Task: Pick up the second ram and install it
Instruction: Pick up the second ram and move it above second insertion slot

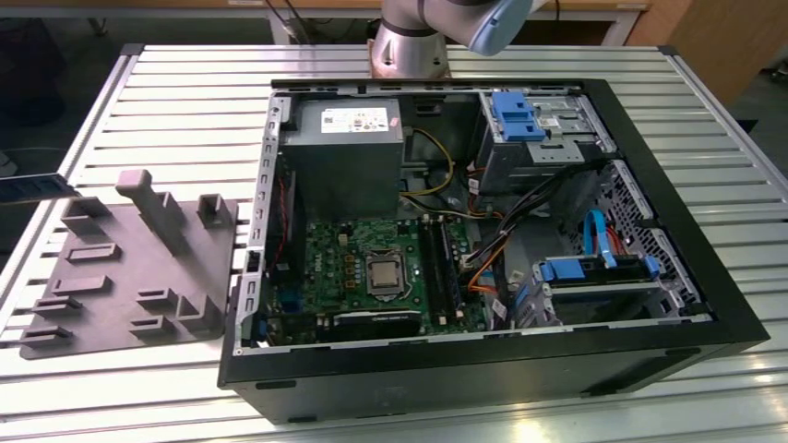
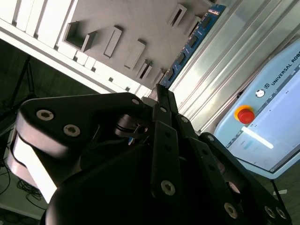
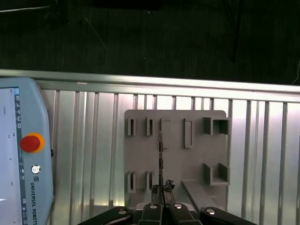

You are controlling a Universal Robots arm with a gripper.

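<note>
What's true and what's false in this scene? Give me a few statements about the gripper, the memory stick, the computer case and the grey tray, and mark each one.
1. The gripper is shut on the second ram. True.
2. The computer case has its side panel on. False: it lies open, with the motherboard showing.
3. The grey tray sits at the exterior view's left of the case. True.
4. The pendant lies inside the case. False: it lies on the slatted table beside the tray.
</note>
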